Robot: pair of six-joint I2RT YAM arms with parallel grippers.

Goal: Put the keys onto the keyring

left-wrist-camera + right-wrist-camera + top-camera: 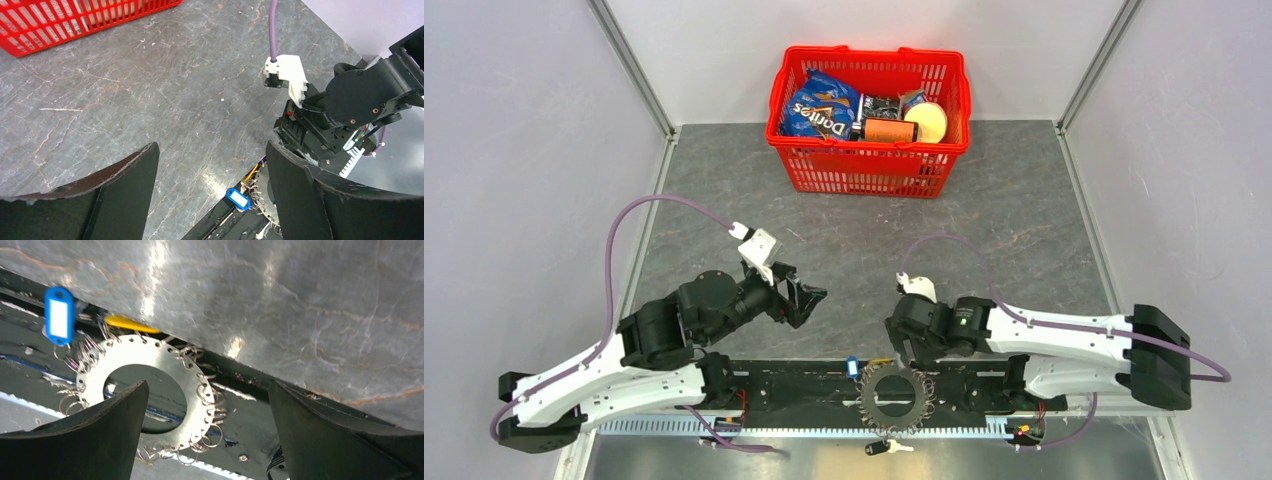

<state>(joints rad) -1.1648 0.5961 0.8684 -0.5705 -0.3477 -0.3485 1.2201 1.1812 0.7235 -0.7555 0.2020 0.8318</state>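
Our right end effector (207,390) gapes empty by the keyring (185,371) (left end effector (212,150) likewise); next we pinch the keyring.

The tabletop (300,300) looks like grey veined stone, smooth with a soft sheen. The keyring (150,350) is pale brushed metal fringed with thin wire loops. The blue key head (58,315) is glossy plastic; the basket (869,165) is red plastic lattice.
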